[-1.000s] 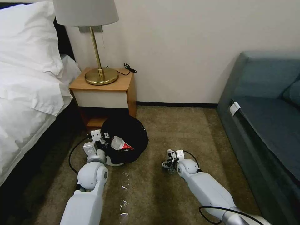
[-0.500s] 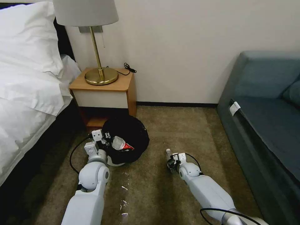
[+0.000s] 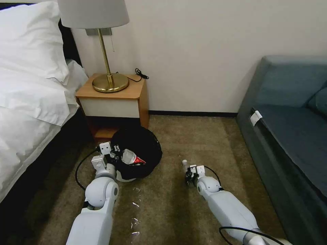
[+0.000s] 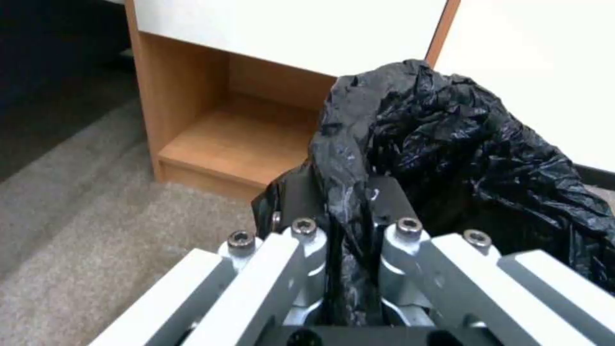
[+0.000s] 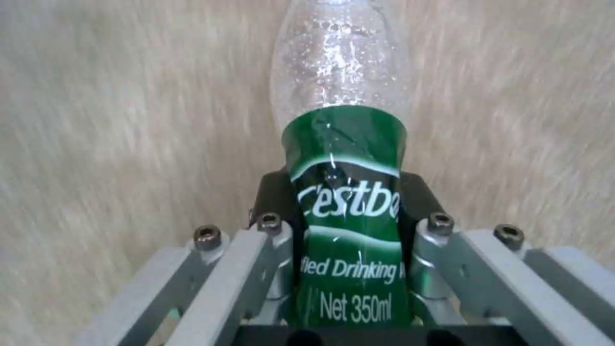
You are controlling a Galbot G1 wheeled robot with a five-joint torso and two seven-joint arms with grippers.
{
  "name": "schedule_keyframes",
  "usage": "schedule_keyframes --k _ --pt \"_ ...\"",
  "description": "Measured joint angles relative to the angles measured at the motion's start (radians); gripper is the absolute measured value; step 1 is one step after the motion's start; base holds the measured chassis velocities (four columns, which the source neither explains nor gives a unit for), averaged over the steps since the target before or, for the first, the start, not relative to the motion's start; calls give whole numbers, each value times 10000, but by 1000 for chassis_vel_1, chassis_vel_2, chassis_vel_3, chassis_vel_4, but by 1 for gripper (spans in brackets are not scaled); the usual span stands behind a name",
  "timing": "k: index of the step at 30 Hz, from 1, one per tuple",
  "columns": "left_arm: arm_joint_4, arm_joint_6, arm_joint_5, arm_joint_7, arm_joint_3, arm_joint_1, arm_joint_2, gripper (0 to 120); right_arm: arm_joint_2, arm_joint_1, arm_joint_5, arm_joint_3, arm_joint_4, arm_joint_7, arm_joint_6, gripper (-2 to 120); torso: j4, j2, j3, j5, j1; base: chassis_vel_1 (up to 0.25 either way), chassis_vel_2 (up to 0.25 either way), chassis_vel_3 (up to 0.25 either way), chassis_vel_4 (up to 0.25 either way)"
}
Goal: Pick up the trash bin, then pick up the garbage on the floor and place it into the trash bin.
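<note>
so on the left, the left gripper [image 3: 114, 153] has its fingers [image 4: 301, 202] pinching the black liner [image 4: 448, 144] at the rim of the trash bin [image 3: 136, 153], which sits on the carpet [image 3: 190, 143] right in front of the nightstand [image 3: 112, 98]. inside the bin there's a red-and-white wrapper [image 3: 131, 157] lying near the rim. over to the right, the right gripper [image 3: 188, 177] is down by the floor with its fingers [image 5: 272, 194] squeezing the clear bottle [image 5: 343, 144] by its green label, well apart from the bin.
</note>
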Motion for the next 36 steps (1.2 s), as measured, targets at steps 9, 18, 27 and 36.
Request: schedule_keyframes --k 9,18,27,36 --pt "193 -13 -52 38 33 -119 71 5 -51 97 -225 238 1508 438 1477 21 0 0 -1 -1 0 0 0 0 0" --pt "413 -33 -139 67 -20 -227 143 5 -42 -277 -1391 -737 4006 884 2634 21 0 1 -2 -2 0 0 0 0 0" --pt "404 -40 -138 81 28 -253 83 5 9 -39 -1470 -1871 5121 1254 2947 21 1 0 -1 -2 0 0 0 0 0" --pt "258 3 -242 -11 192 -284 -71 5 435 190 -1395 -2637 5135 1388 3144 21 0 0 -1 -1 0 0 0 0 0"
